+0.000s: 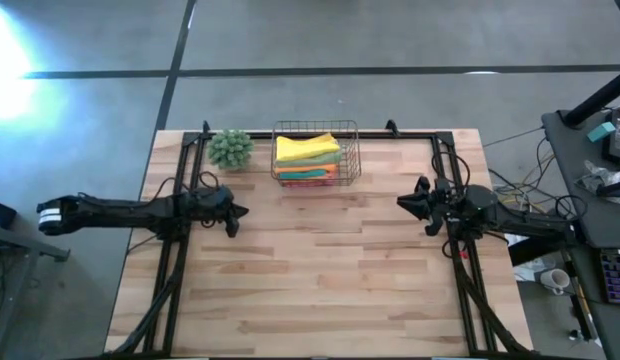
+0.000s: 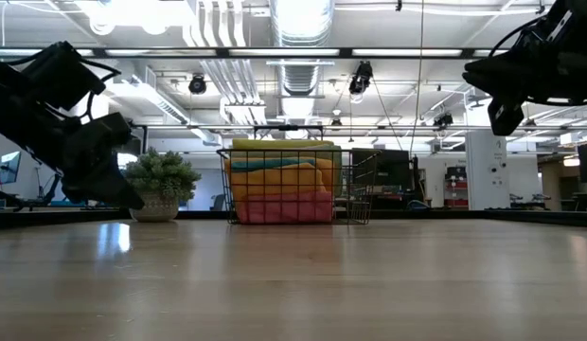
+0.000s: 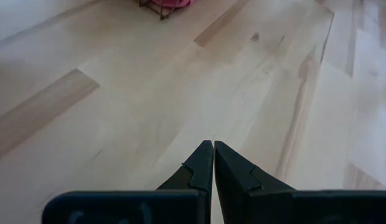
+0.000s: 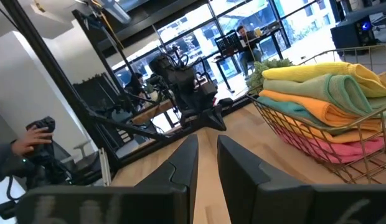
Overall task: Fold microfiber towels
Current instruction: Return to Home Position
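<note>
The microfiber towels (image 1: 308, 153) lie stacked in the copper wire basket (image 1: 352, 150) at the table's far middle: yellow on top, then sage green, orange, teal and pink (image 4: 330, 93). In the low view the stack (image 2: 279, 180) fills the basket. My left gripper (image 1: 238, 213) hovers shut and empty over the table's left part, near the plant. In its wrist view its fingertips (image 3: 213, 146) meet. My right gripper (image 1: 402, 201) hovers at the right, clear of the table, its fingers (image 4: 205, 146) a narrow gap apart and empty.
A small spiky green ball plant (image 1: 231, 148) in a pot stands left of the basket at the far edge. A dark metal frame (image 1: 180, 200) runs along the table's left, right and far sides. Bare wood (image 1: 320, 270) spreads across the middle and near part. A person's hand (image 4: 31, 138) shows beyond the table.
</note>
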`<action>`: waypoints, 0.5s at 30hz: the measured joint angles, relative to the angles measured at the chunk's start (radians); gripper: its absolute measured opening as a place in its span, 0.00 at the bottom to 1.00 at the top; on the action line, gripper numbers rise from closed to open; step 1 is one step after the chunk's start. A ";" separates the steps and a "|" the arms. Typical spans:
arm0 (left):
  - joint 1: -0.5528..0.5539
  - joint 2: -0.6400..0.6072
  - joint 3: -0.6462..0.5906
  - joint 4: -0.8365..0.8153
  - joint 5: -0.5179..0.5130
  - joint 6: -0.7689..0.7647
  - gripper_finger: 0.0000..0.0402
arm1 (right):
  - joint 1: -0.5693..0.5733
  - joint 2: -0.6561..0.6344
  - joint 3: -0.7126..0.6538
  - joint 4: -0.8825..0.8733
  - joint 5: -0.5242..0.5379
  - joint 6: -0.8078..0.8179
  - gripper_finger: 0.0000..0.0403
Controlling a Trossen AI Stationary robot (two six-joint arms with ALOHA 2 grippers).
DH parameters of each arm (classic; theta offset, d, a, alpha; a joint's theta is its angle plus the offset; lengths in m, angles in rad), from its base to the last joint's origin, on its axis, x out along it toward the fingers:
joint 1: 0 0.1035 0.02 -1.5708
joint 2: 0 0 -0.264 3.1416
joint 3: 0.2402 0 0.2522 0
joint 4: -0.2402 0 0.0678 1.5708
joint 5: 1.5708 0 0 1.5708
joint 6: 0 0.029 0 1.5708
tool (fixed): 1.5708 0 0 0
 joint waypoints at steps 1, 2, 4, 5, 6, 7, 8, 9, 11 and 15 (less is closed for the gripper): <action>0.000 -0.003 -0.001 -0.002 0.000 0.000 0.00 | 0.000 0.000 0.000 0.000 0.000 0.000 0.13; 0.000 -0.014 -0.003 -0.003 0.000 0.000 0.00 | 0.000 0.000 0.000 0.000 0.000 0.001 0.13; 0.000 -0.045 -0.002 -0.003 0.000 0.000 0.00 | 0.000 0.000 0.000 0.000 0.000 0.022 0.13; 0.000 -0.063 -0.003 -0.004 0.000 0.000 0.00 | 0.000 0.000 0.000 0.000 0.000 0.035 0.13; 0.000 -0.085 -0.003 -0.006 0.000 0.000 0.00 | 0.000 0.001 0.000 0.000 0.000 0.048 0.13; 0.000 -0.108 -0.003 -0.006 0.000 0.000 0.00 | 0.000 0.001 0.000 0.000 0.000 0.052 0.13; 0.000 -0.133 -0.003 -0.006 0.000 0.000 0.00 | 0.000 0.001 0.000 0.000 -0.001 0.051 0.13; 0.000 -0.162 -0.003 -0.007 0.000 0.000 0.00 | 0.000 0.001 0.000 0.000 -0.002 0.051 0.13; 0.000 -0.224 -0.003 -0.005 0.000 0.000 0.00 | 0.000 0.001 0.000 0.000 -0.002 0.051 0.13; 0.000 -0.345 -0.003 -0.005 0.000 0.000 0.00 | 0.000 0.001 -0.001 0.000 -0.002 0.050 0.13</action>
